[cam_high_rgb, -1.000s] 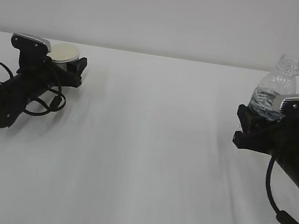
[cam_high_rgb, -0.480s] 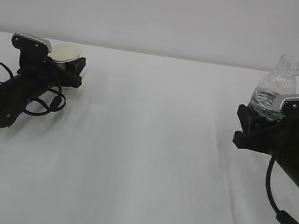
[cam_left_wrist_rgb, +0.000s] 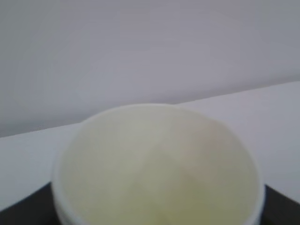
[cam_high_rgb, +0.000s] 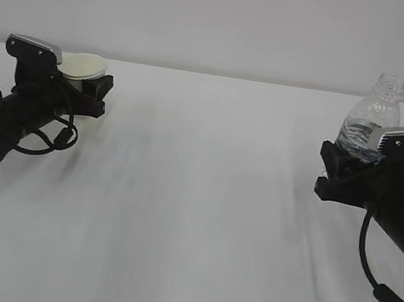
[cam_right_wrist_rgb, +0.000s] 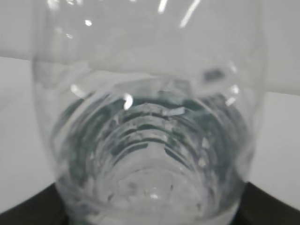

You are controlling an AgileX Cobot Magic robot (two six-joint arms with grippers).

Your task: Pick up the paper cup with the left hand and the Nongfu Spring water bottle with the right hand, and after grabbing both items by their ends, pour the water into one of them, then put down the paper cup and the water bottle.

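- While the left hand (cam_high_rgb: 91, 88) clasps it at the white table's (cam_high_rgb: 201, 198) far left, the pale cream paper cup (cam_high_rgb: 85, 68) shows a rolled rim.
- Far right, the right hand (cam_high_rgb: 337, 171) grips the clear ribbed Nongfu Spring water bottle (cam_high_rgb: 372, 118), upright, capless, holding water (cam_right_wrist_rgb: 150, 154).

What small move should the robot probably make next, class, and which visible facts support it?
Probably bring the paper cup and the Nongfu Spring water bottle together. The left hand brackets the cup at far left, the right hand holds the upright bottle at far right; the cup is just being raised, the bottle is already up, and pouring needs them together.
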